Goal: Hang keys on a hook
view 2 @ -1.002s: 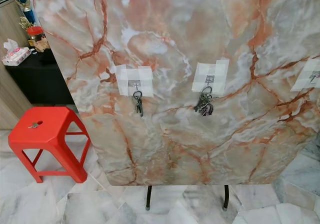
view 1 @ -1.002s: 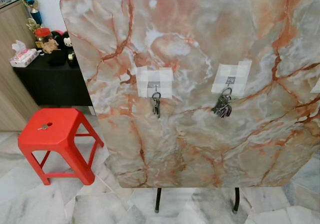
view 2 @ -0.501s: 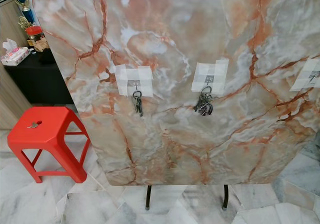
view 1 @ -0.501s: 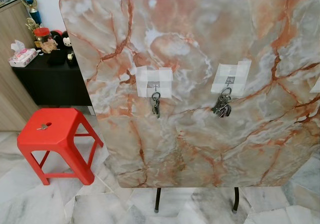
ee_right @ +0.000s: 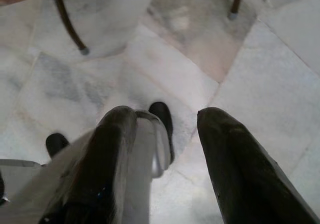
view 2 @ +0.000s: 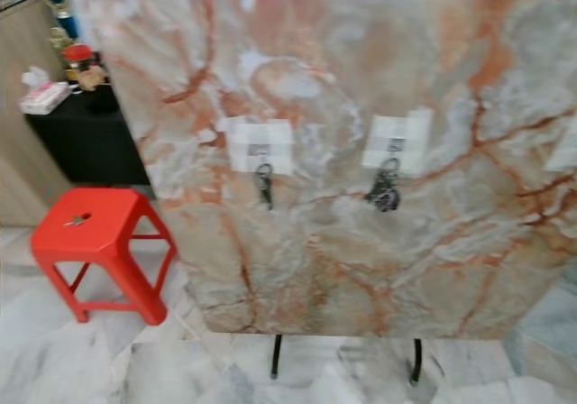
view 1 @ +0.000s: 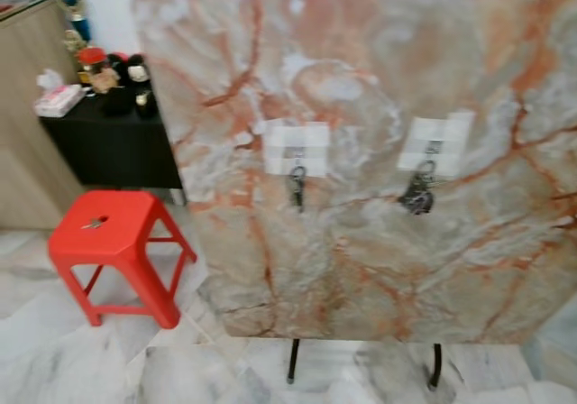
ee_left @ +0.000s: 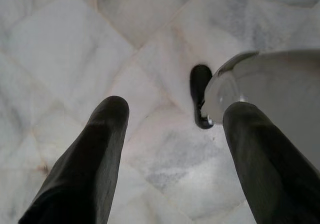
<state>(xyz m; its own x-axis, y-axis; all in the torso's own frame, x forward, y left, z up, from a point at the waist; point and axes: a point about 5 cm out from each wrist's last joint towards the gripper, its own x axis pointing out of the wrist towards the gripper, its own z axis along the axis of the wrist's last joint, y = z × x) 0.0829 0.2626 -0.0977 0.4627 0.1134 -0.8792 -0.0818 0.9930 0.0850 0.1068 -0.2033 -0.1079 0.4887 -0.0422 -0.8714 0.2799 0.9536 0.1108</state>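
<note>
We see a marble-patterned panel (view 1: 379, 151) standing upright on thin black legs (view 1: 292, 374) and taking up most of the frame in the head views, which are slightly blurred. Two taped white patches sit on its face at mid-height. Below the left patch (view 1: 297, 146), a small set of keys (view 1: 297, 186) hangs from a hook (view 1: 296, 157). Below the right patch (view 1: 435, 140), a larger bunch of keys (view 1: 417, 193) hangs from a second hook (view 1: 432, 150).

At the lower left of the frame stands a red plastic stool (view 1: 115, 252) on the pale marble floor (view 1: 81, 359). A single small key (view 1: 94, 224) lies on its seat, near the centre hole. Behind the stool, at the upper left, we see a black table (view 1: 104, 138) carrying small items, including a tissue pack (view 1: 58, 101).

In the left wrist view, the left claw (ee_left: 172, 119) points down at the floor, its two black fingers (ee_left: 102, 149) spread apart and grasping nothing. In the right wrist view, the right claw (ee_right: 165, 121) likewise points at the floor, released, fingers (ee_right: 230, 154) apart and empty.
</note>
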